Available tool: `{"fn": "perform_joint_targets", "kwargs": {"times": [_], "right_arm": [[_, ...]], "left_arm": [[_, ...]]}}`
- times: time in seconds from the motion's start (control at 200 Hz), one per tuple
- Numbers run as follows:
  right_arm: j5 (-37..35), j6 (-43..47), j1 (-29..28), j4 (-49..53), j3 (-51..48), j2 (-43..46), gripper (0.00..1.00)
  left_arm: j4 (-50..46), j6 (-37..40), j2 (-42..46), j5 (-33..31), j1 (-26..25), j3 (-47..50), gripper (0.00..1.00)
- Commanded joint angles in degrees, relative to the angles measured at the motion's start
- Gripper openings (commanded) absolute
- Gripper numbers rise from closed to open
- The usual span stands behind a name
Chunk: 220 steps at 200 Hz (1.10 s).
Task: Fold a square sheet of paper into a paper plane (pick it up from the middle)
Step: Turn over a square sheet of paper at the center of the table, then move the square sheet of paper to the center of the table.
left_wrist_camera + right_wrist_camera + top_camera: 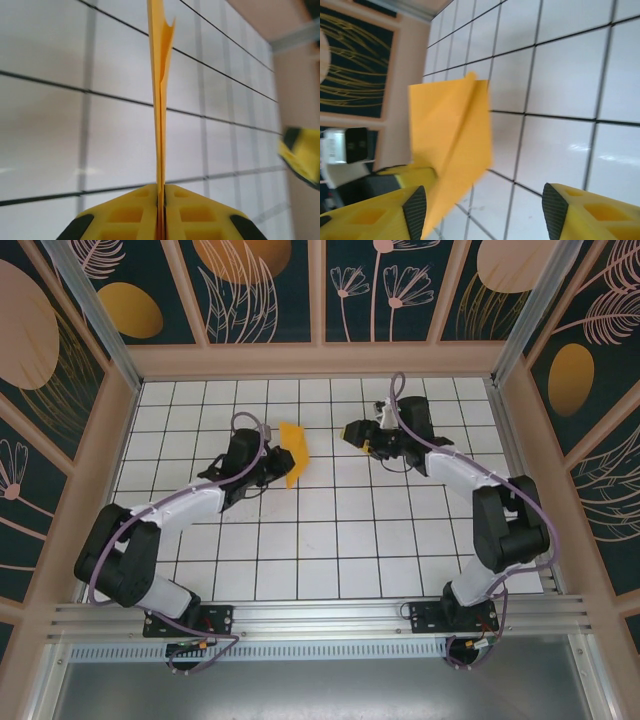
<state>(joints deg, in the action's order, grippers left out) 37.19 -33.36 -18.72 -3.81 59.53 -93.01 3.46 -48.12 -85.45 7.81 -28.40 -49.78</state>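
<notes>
The left end effector (161,202) is clamping the folded orange paper (160,100), holding it upright over the tiled desk (330,540), likely to steady its creases; the right end effector (485,205) is hanging open nearby, apart.

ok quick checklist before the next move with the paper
1. Left gripper shut on the paper: ok.
2. Right gripper open, apart from the paper in the top view: ok.
3. Paper layers flush at the far edge: not ok, one layer splays out.
4. Paper's lower edge clear of the table: cannot tell.
5. Narrow dart shape reached: not ok, it is a broad folded piece with a diagonal crease.
</notes>
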Motion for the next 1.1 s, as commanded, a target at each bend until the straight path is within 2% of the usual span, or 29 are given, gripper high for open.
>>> {"fn": "perform_joint_targets", "kwargs": {"times": [0.0, 0.185, 0.3, 0.42, 0.49, 0.616, 0.706, 0.846, 0.991, 1.096], "right_arm": [[-10.57, 4.97, -0.05, 3.33, -2.63, 3.72, 0.7], [-16.47, 5.67, -0.79, 0.42, -6.78, 6.5, 0.83], [-18.11, 5.86, -1.26, -0.6, -8.07, 7.25, 0.89], [-19.37, 5.59, -1.53, -1.02, -8.96, 7.62, 0.91], [-19.76, 5.24, -1.66, -1.05, -9.39, 7.92, 0.92], [-20.34, 4.67, -1.76, -1.55, -10.3, 8.54, 0.92], [-20.84, 4.37, -1.94, -1.37, -10.79, 8.72, 0.92], [-21.97, 4.49, -3.42, -1.18, -11.11, 8.62, 0.91], [-24.15, 4.72, -7.44, -0.39, -9.64, 6.42, 0.88], [-25.48, 4.59, -11.34, 0.68, -6.62, 3.06, 0.78]], "left_arm": [[-22.71, 9.05, 1.65, -19.22, -0.34, -5.55, 0.12], [-37.34, 9.84, -4.96, -36.9, -4.09, -15.86, 0.13], [-40.99, 8.14, -11.67, -40.27, -6.6, -20.15, 0.15], [-38.41, 6.85, -17.67, -36.15, -8.42, -22.55, 0.19], [-35.14, 6.09, -19.53, -31.25, -8.64, -23.25, 0.21], [-26.09, 5.06, -20.65, -21.01, -8.6, -22.91, 0.35], [-22.11, 4.69, -20.83, -17.17, -8.53, -22.82, 0.45], [-17.62, 4.7, -18.3, -12.91, -7.33, -21.01, 0.56], [-10.92, 4.4, -11.76, -6.66, -4.04, -15.21, 0.69], [-8.49, 3.85, -6.96, -6.0, -1.4, -11.4, 0.78]]}}
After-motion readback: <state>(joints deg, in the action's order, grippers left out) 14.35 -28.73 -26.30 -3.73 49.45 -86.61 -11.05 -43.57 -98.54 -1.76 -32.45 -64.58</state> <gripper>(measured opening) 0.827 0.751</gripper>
